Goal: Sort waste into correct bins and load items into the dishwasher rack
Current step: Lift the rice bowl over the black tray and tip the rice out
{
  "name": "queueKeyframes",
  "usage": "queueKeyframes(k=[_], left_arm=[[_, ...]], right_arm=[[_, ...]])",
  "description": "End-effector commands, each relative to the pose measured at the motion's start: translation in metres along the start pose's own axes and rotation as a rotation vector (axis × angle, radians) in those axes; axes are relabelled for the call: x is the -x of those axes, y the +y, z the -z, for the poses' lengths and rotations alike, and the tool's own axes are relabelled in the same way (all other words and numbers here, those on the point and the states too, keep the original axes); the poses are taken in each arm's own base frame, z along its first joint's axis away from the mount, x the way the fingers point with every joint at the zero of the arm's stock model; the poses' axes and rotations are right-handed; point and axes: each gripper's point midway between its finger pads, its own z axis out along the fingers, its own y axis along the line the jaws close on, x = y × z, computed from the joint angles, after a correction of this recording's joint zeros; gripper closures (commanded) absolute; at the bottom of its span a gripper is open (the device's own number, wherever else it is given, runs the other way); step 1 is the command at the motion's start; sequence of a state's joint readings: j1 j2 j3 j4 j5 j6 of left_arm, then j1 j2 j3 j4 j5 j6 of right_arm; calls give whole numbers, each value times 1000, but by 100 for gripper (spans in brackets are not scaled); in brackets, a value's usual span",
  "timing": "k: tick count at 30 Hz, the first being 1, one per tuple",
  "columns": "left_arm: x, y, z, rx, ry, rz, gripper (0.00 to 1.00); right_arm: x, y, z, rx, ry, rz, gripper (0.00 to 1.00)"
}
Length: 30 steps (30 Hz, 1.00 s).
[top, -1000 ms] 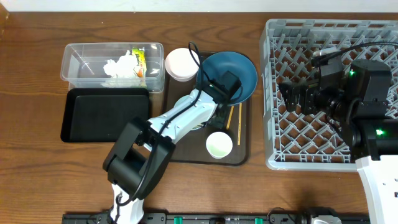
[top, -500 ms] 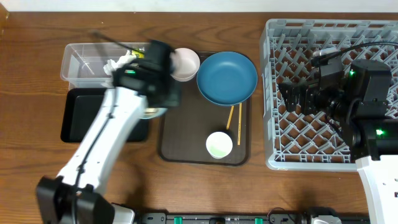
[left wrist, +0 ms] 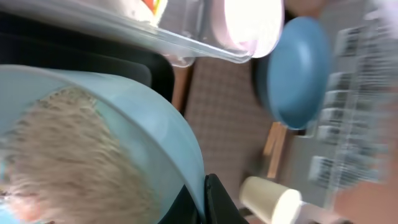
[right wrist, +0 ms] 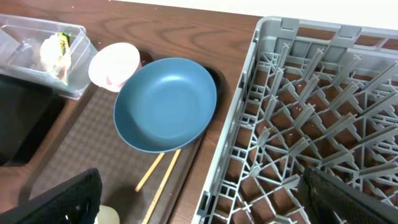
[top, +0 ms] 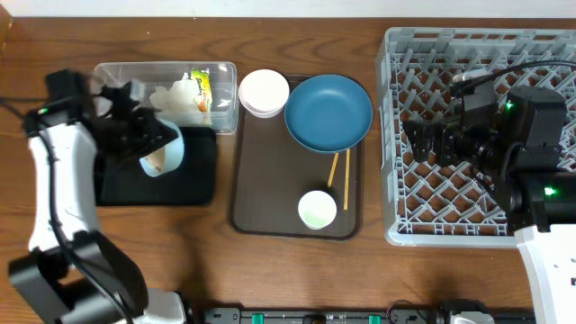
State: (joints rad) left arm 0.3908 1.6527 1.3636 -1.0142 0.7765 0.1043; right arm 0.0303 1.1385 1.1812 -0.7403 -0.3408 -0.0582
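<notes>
Left wrist view alone shows me pale rice grains (left wrist: pixel 68 162) heaped inside the small light blue bowl (left wrist: pixel 130 118), with the left fingers (left wrist: pixel 217 202) pinched shut on its rim. Overhead shows that bowl tipped on its side over the black tray (top: pixel 193 184), at frame left, just below the clear tub (top: pixel 112 85) holding tissue (top: pixel 175 94) and wrapper (top: pixel 200 85).

Right wrist view: right fingers (right wrist: pixel 62 199) spread wide, holding nothing, above the dishwasher rack (right wrist: pixel 249 112).

Count: three bowls, one white cup (top: pixel 317 210), two chopsticks (top: pixel 339 171), two bins, one rack. The dark blue bowl (top: pixel 328 112) and pink bowl (top: pixel 264 93) sit at the brown serving tray's (top: pixel 270 198) upper edge. Wrapper print is too small to read.
</notes>
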Motion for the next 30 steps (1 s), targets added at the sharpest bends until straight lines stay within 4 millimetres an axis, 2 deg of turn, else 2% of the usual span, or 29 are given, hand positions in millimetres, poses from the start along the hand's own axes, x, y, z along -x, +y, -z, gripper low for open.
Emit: queueKeyframes(k=[1, 7, 13, 20, 30], left_arm=[[6, -10, 3, -283, -23, 41, 94], [23, 8, 9, -573, -76, 187, 94], [33, 26, 6, -736, -93, 347, 94], [35, 31, 17, -781, -106, 436, 94], [34, 49, 36, -786, -143, 544, 94]], right_arm=[[7, 1, 4, 5, -17, -10, 1], [6, 1, 4, 5, -12, -11, 1], [5, 2, 4, 6, -7, -13, 1], [4, 1, 4, 5, -4, -13, 1], [4, 1, 4, 5, -7, -12, 1]])
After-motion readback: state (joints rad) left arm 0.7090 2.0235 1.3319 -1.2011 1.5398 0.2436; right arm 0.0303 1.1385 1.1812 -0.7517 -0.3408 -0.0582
